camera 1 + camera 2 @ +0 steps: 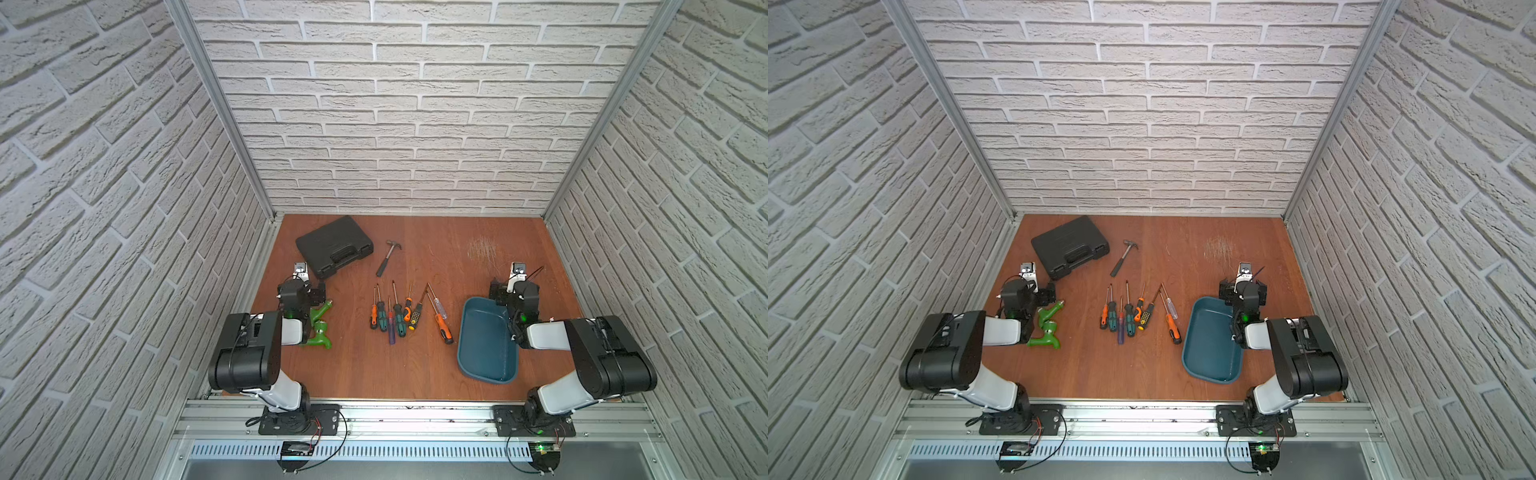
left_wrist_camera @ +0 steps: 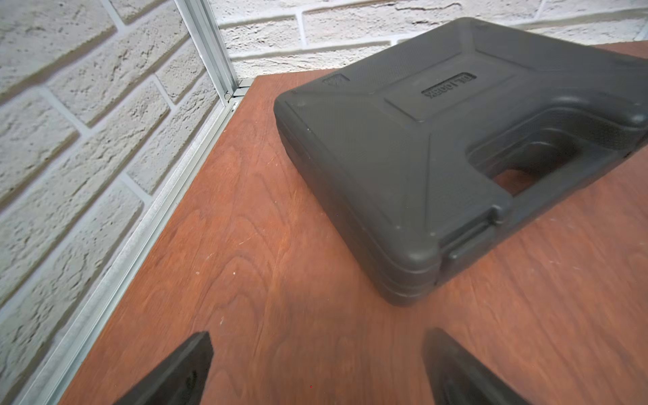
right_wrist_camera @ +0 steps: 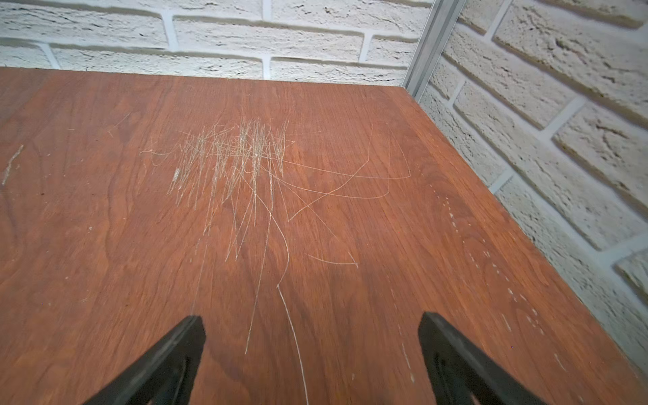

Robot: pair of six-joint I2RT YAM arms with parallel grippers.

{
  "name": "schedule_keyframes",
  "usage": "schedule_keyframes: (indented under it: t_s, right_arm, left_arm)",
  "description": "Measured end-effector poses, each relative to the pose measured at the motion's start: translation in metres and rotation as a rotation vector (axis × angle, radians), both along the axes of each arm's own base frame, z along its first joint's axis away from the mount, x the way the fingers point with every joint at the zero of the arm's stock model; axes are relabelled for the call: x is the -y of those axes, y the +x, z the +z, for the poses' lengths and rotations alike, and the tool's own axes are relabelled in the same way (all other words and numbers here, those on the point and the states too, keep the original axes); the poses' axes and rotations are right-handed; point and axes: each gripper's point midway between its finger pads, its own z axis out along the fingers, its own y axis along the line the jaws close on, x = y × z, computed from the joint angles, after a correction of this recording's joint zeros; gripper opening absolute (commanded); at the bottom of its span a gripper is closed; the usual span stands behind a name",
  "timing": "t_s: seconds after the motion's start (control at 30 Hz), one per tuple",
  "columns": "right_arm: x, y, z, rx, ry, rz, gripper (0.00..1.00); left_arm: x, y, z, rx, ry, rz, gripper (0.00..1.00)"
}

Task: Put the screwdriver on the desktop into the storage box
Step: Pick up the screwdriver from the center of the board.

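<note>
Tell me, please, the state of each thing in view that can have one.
left pincer, open and empty
right pincer, open and empty
storage box, upright, empty
screwdrivers, all lying on the desktop, outside the box
black tool case, shut, lying flat
hammer, lying flat

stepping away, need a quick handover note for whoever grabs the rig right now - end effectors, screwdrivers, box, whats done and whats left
Left end effector: open, empty, over bare desktop next to the black tool case.
Right end effector: open, empty, facing the scratched patch, by the far corner of the storage box.
Screwdrivers: all lying in a row mid-desktop between the arms; the orange-handled one is nearest the box.
Done: nothing yet; the box is empty.
To do: pick up the screwdrivers and place them in the box.
</note>
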Motion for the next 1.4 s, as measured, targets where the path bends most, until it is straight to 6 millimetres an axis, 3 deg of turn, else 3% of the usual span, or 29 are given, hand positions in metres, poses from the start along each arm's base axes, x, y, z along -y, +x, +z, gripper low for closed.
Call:
schedule_keyframes:
  t_s: [0.6, 0.73, 0.83, 0.93, 1.13, 1.27, 1.4]
  right_arm:
    - [0.000, 0.000, 0.001, 0.002, 0.001, 0.001, 1.00]
    - [-0.002, -0.004, 0.021, 0.030, 0.005, 0.010, 1.00]
    - [0.001, -0.015, 0.065, 0.129, 0.021, -0.012, 1.00]
    - [0.006, -0.031, 0.112, 0.239, 0.031, -0.041, 0.99]
    - [0.034, -0.059, 0.162, 0.247, 0.200, -0.286, 0.99]
    - [0.036, -0.065, 0.164, 0.142, 0.272, -0.345, 0.96]
    - [0.025, -0.066, 0.139, -0.035, 0.359, -0.360, 0.95]
  left_arm:
    - [0.000, 0.000, 0.000, 0.000, 0.000, -0.001, 0.98]
    - [0.002, -0.002, 0.007, -0.001, 0.003, -0.009, 0.98]
    - [0.005, -0.002, 0.029, 0.022, 0.014, -0.020, 0.98]
    - [0.011, -0.001, 0.066, 0.087, 0.034, -0.032, 0.98]
    - [0.022, -0.005, 0.121, 0.112, -0.022, -0.034, 0.96]
    - [0.035, -0.012, 0.141, 0.071, -0.135, -0.022, 0.95]
    - [0.072, -0.031, 0.130, -0.044, -0.236, -0.056, 0.90]
